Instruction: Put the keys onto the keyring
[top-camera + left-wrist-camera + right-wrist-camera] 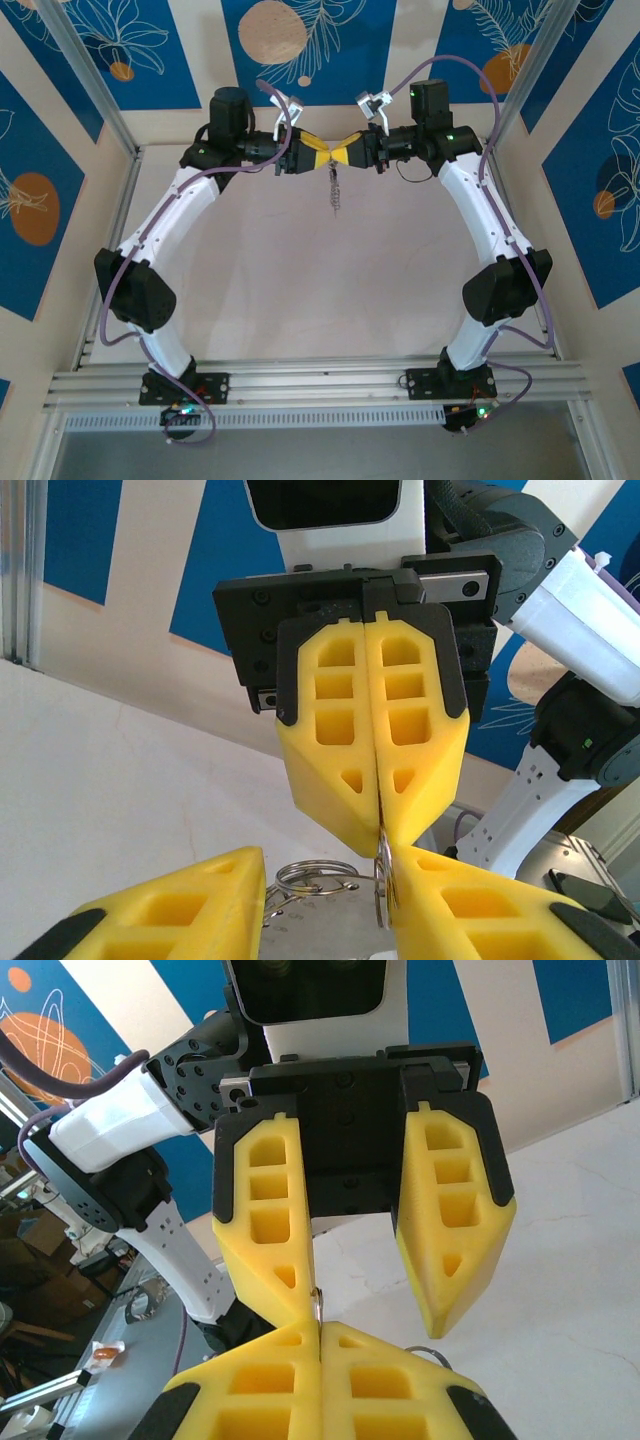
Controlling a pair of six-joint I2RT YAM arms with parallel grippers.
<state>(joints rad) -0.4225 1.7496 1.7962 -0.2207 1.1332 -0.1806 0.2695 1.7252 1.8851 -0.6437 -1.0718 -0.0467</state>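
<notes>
Both grippers meet tip to tip high over the far middle of the table. My right gripper [352, 154] [320, 1326] is shut on the keyring [381, 885], a thin silvery wire ring standing on edge; its top pokes out above the pads [318, 1305]. My left gripper [316, 155] [325, 865] is open around it, its right finger [470, 900] touching the ring and its left finger [170, 910] apart. A second coiled wire ring [310, 873] lies flat between the left fingers above a flat silvery plate [320, 920]. The keys cannot be made out.
A short grey chain-like bunch [335, 190] dangles below the meeting grippers. The pale table [320, 290] is ringed by an aluminium frame [320, 380] and blue patterned walls [120, 50].
</notes>
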